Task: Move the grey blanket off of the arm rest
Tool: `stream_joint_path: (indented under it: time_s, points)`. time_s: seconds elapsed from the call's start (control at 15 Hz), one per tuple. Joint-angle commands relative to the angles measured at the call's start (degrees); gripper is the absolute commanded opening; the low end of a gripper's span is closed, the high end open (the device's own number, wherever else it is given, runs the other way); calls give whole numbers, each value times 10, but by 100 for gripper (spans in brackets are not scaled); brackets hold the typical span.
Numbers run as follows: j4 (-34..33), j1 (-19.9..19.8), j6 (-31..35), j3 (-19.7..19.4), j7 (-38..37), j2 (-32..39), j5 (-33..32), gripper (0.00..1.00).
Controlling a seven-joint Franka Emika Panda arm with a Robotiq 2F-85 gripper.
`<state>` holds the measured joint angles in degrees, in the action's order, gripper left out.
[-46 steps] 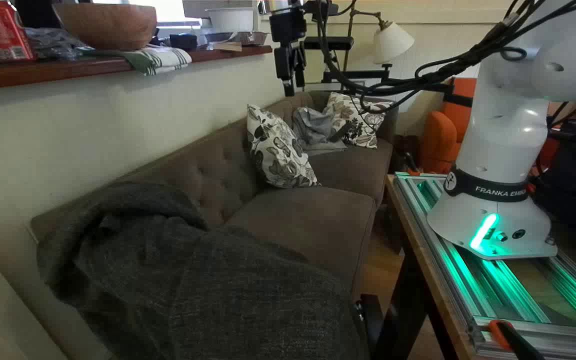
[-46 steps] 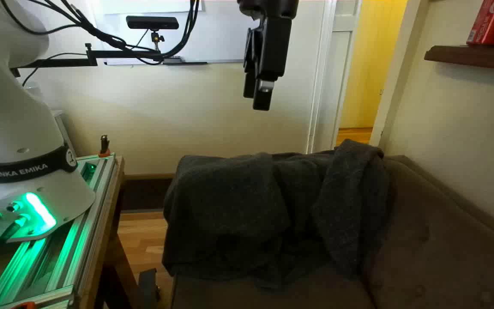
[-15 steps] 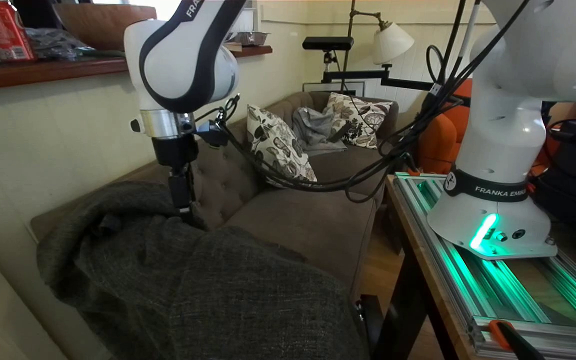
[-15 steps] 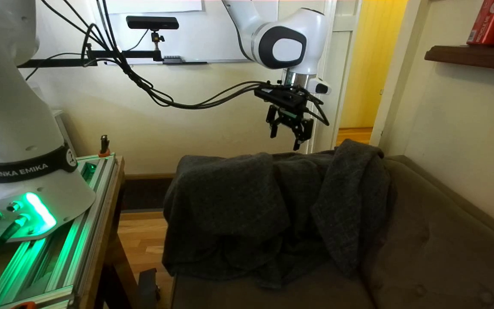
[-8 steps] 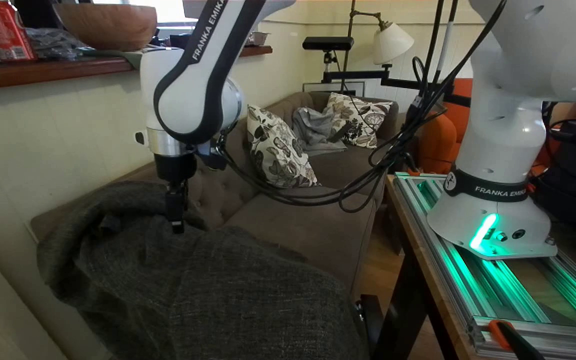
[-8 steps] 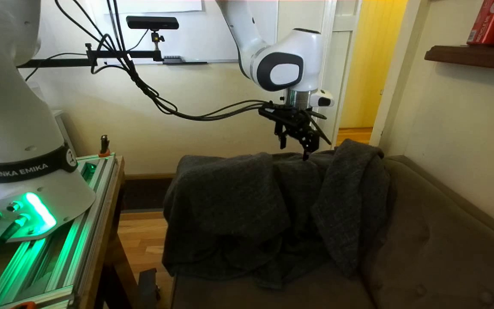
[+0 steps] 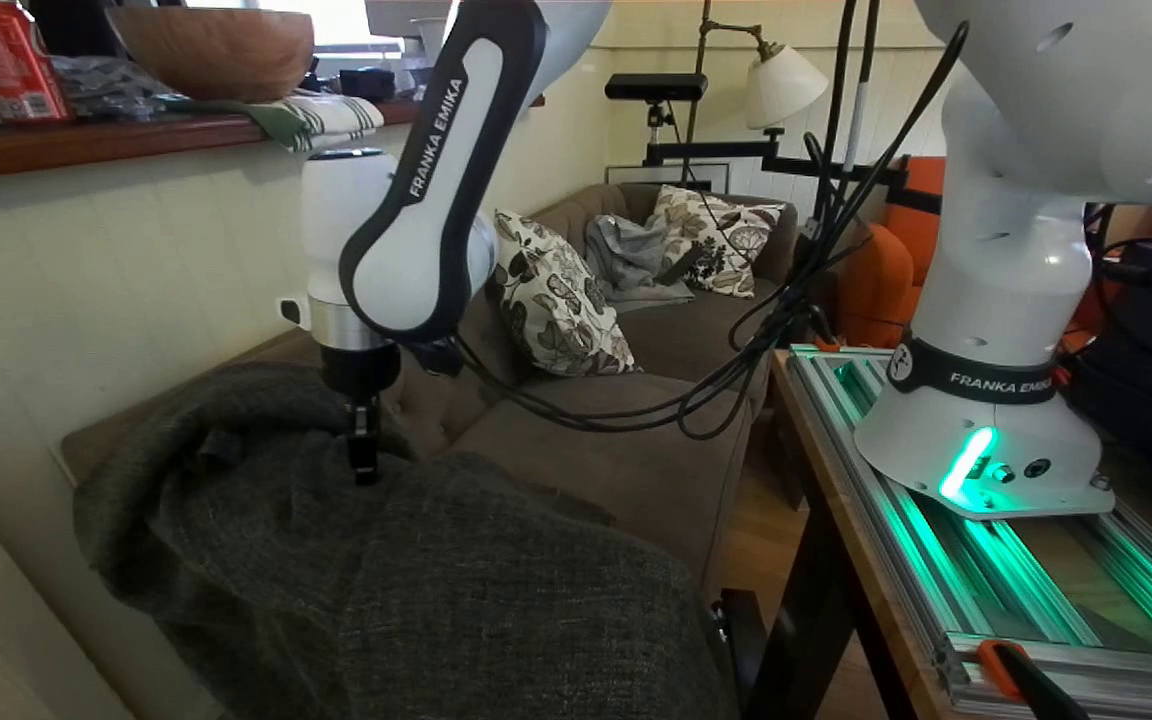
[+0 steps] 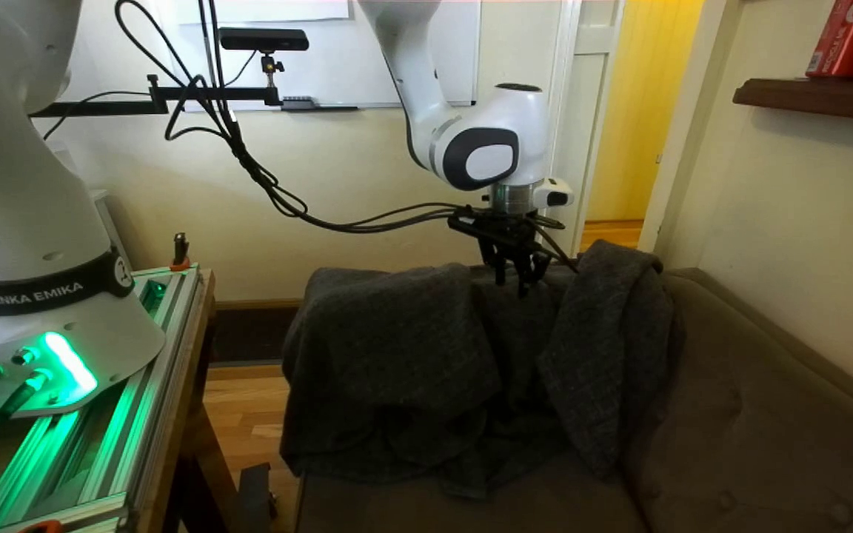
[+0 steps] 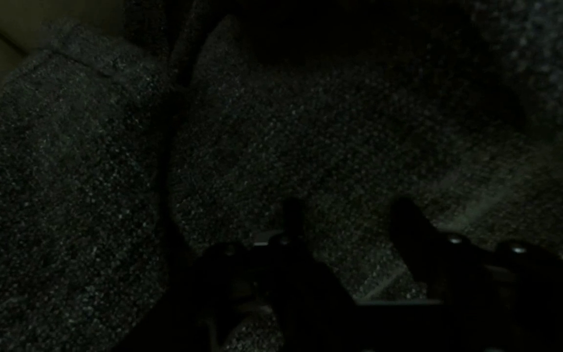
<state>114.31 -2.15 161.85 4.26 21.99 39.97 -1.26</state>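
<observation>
The dark grey blanket (image 7: 496,600) is draped over the sofa's near arm rest and hides it. It also shows in an exterior view (image 8: 397,363), with a fold standing higher near the backrest. It fills most of the dark wrist view (image 9: 81,195). My gripper (image 7: 364,474) points straight down at the blanket's top, near the backrest side. In an exterior view (image 8: 512,287) its fingertips are at the blanket just left of the raised fold. In the wrist view (image 9: 347,208) the fingers are apart with blanket below and between them. I cannot tell whether the tips touch it.
The brown sofa seat (image 7: 626,450) extends beyond the blanket. Patterned pillows (image 7: 561,300) and a lighter grey cloth (image 7: 626,255) lie farther along. A wooden shelf (image 7: 136,140) with a bowl (image 7: 221,55) runs along the wall. The robot's table (image 8: 182,414) stands beside the sofa.
My arm has swung over to the blanket-covered arm rest and lowered the gripper to the blanket's top. In the last half second it moved further down. The blanket has not visibly moved.
</observation>
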Motion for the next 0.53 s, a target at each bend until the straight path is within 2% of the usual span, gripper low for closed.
stream_joint_path:
  time_s: [0.0,0.2,0.33,0.47]
  points:
    - [-15,1,9,2,-16,16,-29,21]
    - [-9,3,1,6,-28,-10,-28,0]
    - [-3,2,-16,7,-55,-39,-13,0]
    - [11,-2,-6,7,-87,-78,0,0]
